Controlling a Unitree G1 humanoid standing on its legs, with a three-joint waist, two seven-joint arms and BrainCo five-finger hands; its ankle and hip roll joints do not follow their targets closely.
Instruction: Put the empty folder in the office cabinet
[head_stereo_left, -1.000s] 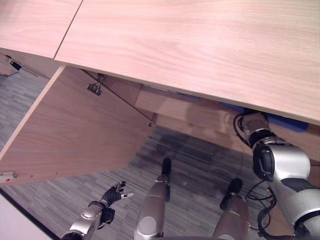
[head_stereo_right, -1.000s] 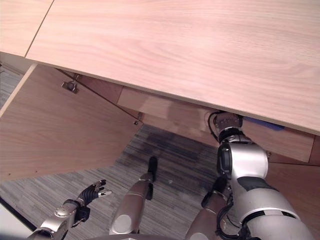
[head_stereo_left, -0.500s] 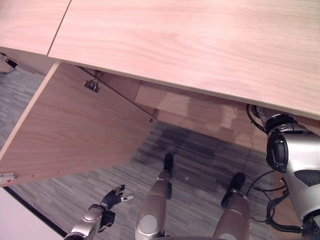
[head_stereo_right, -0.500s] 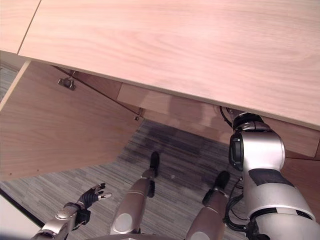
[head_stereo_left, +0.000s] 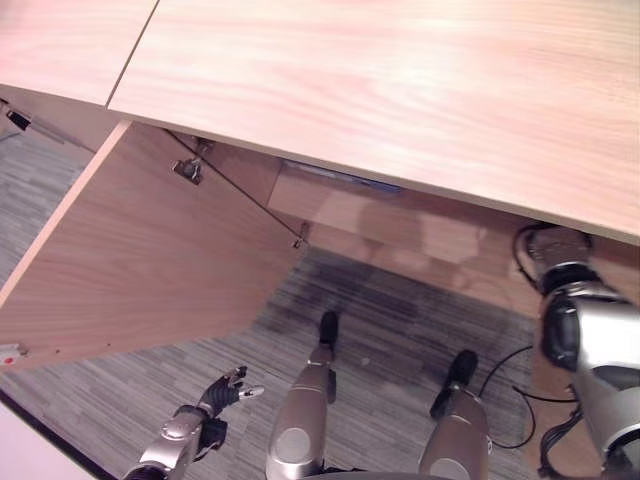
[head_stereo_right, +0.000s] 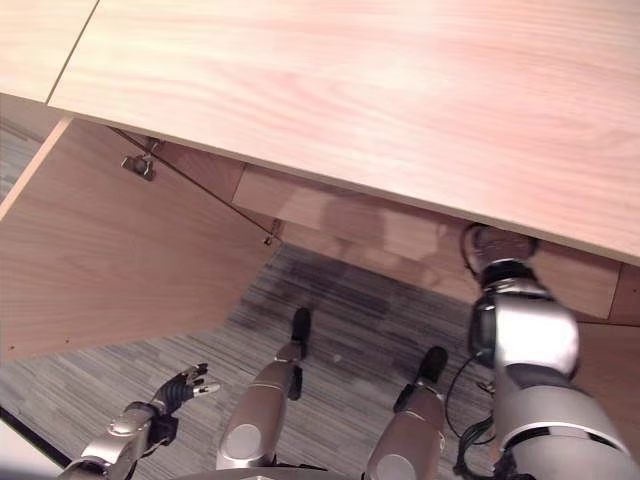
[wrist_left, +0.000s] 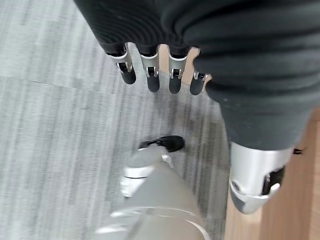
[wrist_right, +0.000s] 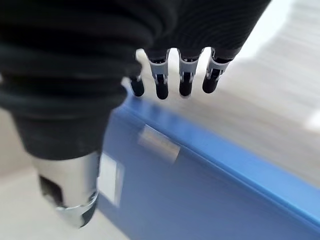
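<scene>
Both hands clear: right hand (wrist_right: 75, 125) fingers (wrist_right: 185, 80) straight above blue folder (wrist_right: 210, 200) edge.

We see the folder (wrist_right: 210, 200) in the right wrist view as a flat-sided blue box file with a straight upper edge running at a slant. It carries a pale rectangular label on its broad face and a small grey tab on the same face near the upper edge. It lies inside the office cabinet (head_stereo_left: 400, 90), whose light wood top spreads across both eye views. The cabinet's door (head_stereo_left: 140, 270) stands swung wide open on the robot's left, with a metal hinge at its inner corner. A thin blue strip shows under the top's front edge.
</scene>
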